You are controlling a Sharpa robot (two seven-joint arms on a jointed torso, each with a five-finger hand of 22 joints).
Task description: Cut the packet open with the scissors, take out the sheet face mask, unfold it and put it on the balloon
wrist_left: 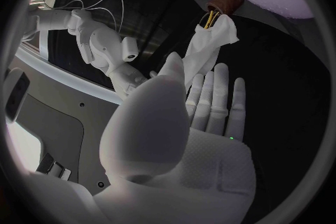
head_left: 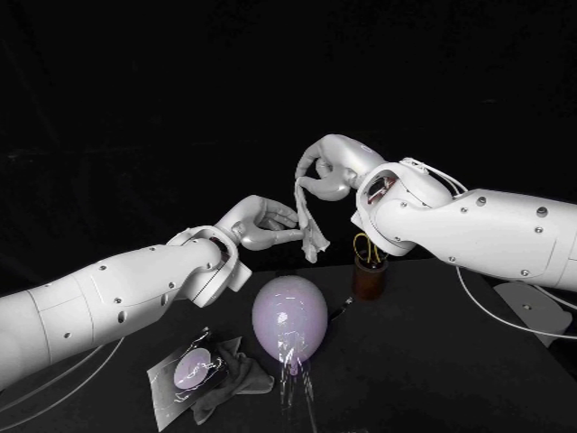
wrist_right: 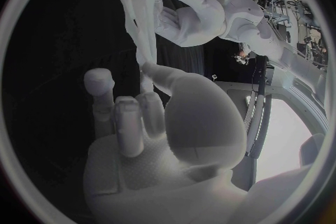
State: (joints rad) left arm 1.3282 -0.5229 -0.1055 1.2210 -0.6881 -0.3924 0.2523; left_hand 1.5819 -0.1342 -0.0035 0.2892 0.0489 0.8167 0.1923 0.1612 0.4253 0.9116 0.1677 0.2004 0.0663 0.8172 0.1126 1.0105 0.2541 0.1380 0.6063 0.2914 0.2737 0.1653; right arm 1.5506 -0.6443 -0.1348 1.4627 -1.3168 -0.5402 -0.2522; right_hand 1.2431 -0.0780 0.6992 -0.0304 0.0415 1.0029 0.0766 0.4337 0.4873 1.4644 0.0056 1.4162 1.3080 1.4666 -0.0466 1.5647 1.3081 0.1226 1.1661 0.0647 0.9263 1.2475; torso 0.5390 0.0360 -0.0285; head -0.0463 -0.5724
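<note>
The right hand (wrist_right: 164,140) pinches one end of the sheet face mask (wrist_right: 140,28). The left hand (wrist_right: 192,17) is part open beside the pale strip further along

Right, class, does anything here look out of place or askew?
The sheet face mask, pinched in the air by the right hand, hangs as a twisted narrow strip instead of spread open.

Blades of scissors (head_left: 365,248) inside brown holder (head_left: 368,281)
</note>
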